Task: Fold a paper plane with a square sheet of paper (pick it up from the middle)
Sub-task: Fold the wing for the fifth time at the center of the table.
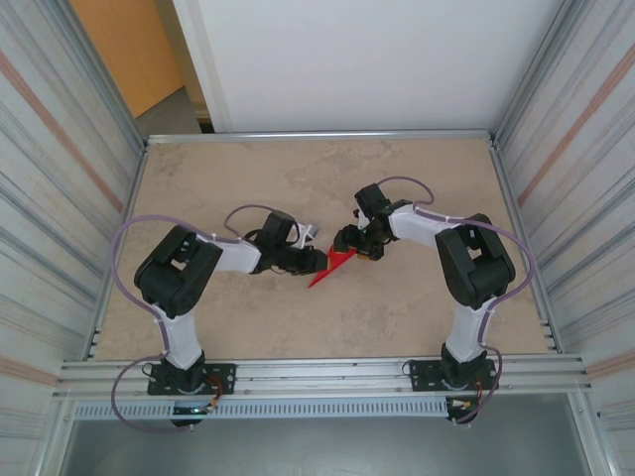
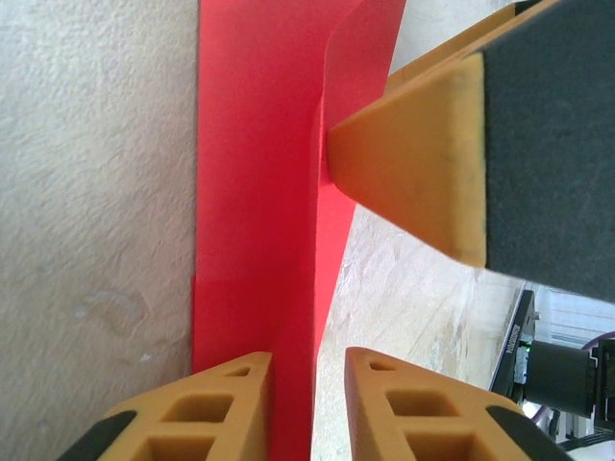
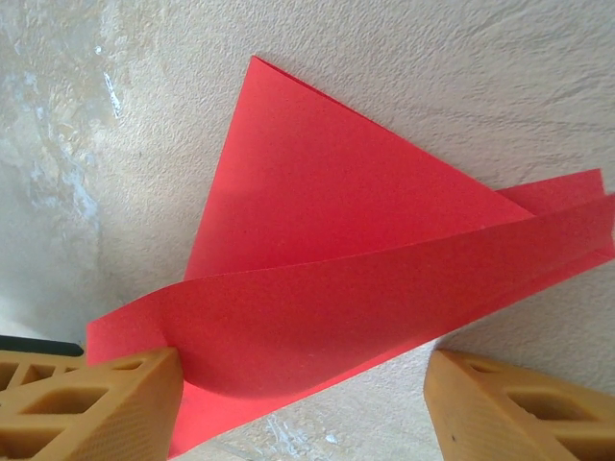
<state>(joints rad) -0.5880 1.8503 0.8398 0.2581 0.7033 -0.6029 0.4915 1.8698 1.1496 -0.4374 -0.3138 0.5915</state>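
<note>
A beige mottled table point(image 1: 417, 317) sits between ribbed metal walls point(image 1: 60, 149), with a white wall point(image 1: 347, 59) at 12 o'clock. Folded red paper point(image 1: 332, 266) lies mid-table, 1 flap raised. The left gripper point(image 1: 317, 260), at the paper's 9 o'clock, is slightly parted astride an edge. The right gripper point(image 3: 306, 355), at 1 o'clock, is spread wide, 1 finger point(image 3: 115, 394) touching the flap.
</note>
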